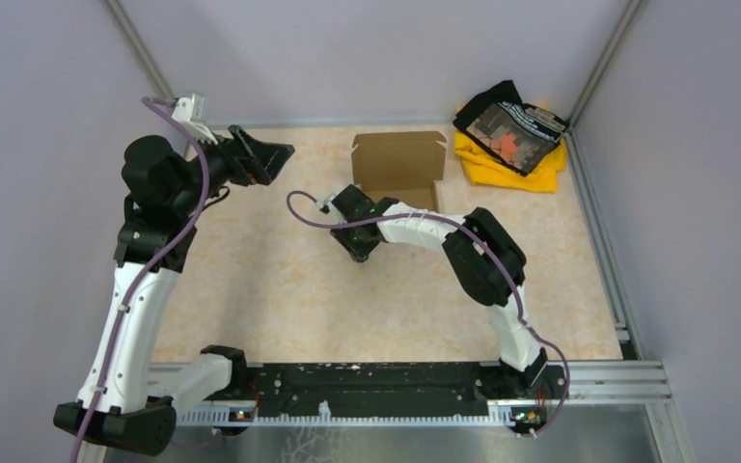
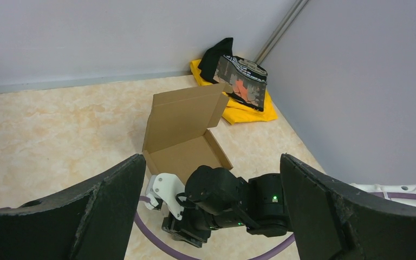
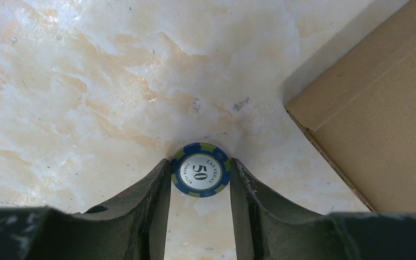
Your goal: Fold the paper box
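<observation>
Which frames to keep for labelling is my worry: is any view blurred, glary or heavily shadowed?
Top external: evenly lit, no glare, sharp throughout. Left wrist: the paper box is crisp, its own fingers dark with little detail. Right wrist: poker chip lettering legible, a soft shadow beside the box corner, no glare.

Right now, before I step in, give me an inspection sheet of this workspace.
Surface: beige marbled table, a few specks.
Job's things: paper box at the back, lid upright, not closed.
Clutter: poker chip flat beside the box; cloth pile in the far right corner.
Grippers: left gripper open, above the table; right gripper closed on the chip's sides.
Cables: purple cable on each arm.
Surroundings: lavender walls.
</observation>
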Robot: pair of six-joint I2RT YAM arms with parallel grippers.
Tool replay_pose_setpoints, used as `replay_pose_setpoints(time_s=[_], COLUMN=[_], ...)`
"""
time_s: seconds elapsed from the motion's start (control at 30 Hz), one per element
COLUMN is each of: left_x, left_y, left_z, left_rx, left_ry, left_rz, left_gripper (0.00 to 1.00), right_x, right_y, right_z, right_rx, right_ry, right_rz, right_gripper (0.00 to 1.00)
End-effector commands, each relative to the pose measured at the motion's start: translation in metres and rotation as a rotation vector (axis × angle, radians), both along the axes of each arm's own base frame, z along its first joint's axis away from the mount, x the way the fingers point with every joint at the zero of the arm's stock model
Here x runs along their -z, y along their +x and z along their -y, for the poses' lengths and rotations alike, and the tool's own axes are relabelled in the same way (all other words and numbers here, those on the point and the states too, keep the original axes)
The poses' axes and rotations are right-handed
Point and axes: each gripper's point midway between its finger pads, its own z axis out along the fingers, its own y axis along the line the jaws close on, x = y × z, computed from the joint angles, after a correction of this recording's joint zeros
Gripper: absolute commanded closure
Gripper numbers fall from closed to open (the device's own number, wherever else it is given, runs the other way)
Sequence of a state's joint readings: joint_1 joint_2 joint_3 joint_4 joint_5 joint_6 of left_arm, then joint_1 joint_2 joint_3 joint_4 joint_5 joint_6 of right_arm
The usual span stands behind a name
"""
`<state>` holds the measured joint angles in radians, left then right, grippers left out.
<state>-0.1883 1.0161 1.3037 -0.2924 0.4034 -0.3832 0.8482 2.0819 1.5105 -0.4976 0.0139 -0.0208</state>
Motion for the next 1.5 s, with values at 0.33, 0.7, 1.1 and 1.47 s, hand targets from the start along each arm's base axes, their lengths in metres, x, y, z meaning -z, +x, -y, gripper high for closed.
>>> replay_pose_setpoints(time_s=[0.33, 0.7, 1.1, 1.47], left_x=[-0.004, -0.004, -0.003, -0.002], left_y=[-0.004, -0.004, -0.004, -0.003], left_z=[0.0, 0.0, 0.0, 0.0], left_rx=[0.002, 0.003, 0.0, 0.0], left_ry=[0.006, 0.003, 0.004, 0.004], left_rz=[0.03, 0.03, 0.03, 0.029], left_gripper=[0.01, 0.01, 0.01, 0.01], right_x=[-0.001, -0.014, -0.023, -0.034], right_y=[-0.017, -0.014, -0.008, -0.003], right_z=[0.014, 0.015, 0.013, 0.012], right_rx=[0.032, 0.042, 0.048, 0.049], right_ry=[-0.025, -0.016, -0.013, -0.011], right_rz=[-0.041, -0.014, 0.011, 0.033], right_gripper=[0.7, 0.7, 0.7, 0.7])
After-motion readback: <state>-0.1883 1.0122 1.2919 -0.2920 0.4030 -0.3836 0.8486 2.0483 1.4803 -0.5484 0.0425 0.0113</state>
